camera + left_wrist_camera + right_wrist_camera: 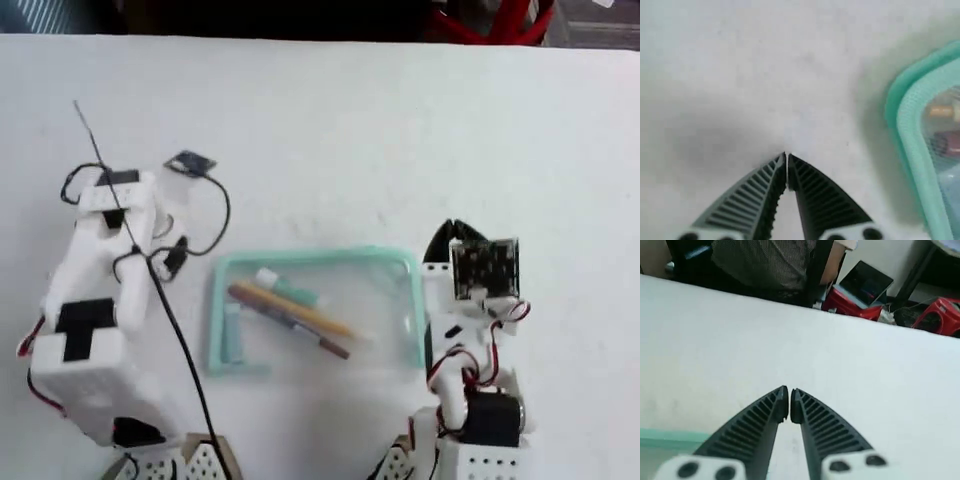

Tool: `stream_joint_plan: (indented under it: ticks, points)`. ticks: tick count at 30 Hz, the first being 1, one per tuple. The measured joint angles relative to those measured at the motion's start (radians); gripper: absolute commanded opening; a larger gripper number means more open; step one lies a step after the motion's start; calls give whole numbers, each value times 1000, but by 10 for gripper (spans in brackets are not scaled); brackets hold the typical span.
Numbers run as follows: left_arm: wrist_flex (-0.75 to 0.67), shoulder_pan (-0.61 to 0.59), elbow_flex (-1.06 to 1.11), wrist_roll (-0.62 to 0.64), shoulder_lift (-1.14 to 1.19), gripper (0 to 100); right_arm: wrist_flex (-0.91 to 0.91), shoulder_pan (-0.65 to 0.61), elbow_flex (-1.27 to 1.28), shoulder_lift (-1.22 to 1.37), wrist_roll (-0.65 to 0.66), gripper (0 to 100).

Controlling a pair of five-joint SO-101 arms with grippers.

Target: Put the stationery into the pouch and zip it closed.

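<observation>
A white table (330,120) carries a clear pouch (312,258) with mint-green trim, lying near-centre between the arms. Inside it are a wooden pencil (290,308), a dark pen (312,334) and a green-and-white marker (285,288). The left gripper (787,159), just left of the pouch, and the right gripper (789,392), at its far right corner, have their jaws pressed together, empty.

The pouch (897,102) is cut off by the frame edge; the stationery (946,142) inside is blurred behind its mesh.
</observation>
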Motion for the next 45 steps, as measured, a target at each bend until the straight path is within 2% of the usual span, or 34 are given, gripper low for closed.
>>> stream_joint_plan:
  ticks: [4, 8, 11, 17, 30, 33, 40, 45]
  points:
    - [77, 25, -83, 0, 75, 28, 198, 0, -239, 273, -2, 29]
    - [229, 58, -175, 0, 81, 103, 422, -87, -474, 620, 18, 152]
    - [284, 68, -224, 0, 81, 181, 479, -133, -557, 872, 61, 230]
    - [299, 81, -242, 2, 81, 195, 489, -141, -643, 1226, 86, 185]
    - [299, 180, -242, 11, 81, 199, 379, -144, -598, 1280, 86, 183]
    - [299, 203, -244, 48, 81, 200, 374, -144, -597, 1280, 86, 183]
    - [448, 152, -381, 29, 5, 217, 374, -157, -580, 1280, 86, 183]
    - [443, 186, -313, 55, -64, 241, 364, -166, -580, 1280, 86, 183]
